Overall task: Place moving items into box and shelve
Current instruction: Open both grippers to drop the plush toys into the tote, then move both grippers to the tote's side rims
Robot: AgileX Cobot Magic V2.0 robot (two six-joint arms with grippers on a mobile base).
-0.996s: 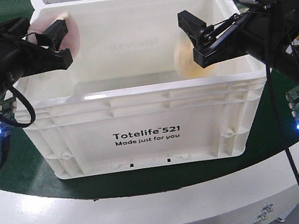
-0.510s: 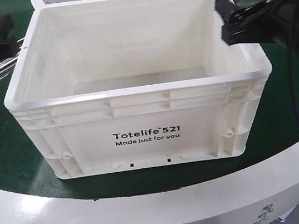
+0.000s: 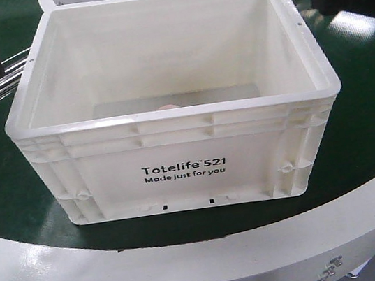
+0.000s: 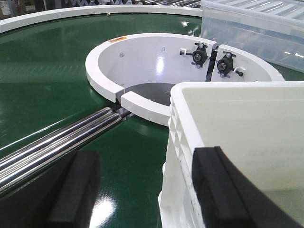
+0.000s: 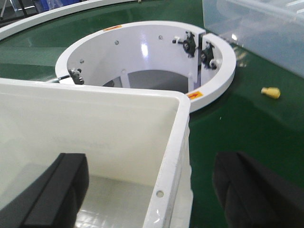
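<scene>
black print (image 3: 183,170) "totelife 521 made just for you" on front wall of white crate (image 3: 111,194); orange stickers (image 5: 195,95) on white ring (image 5: 142,52) unreadable.

Black, blocky fingers (image 4: 223,190), seemingly matte.

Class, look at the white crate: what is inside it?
Only a pinkish sliver peeks over the front rim of the crate, low on its floor. The front wall hides the rest of the floor, so the contents cannot be counted.
</scene>
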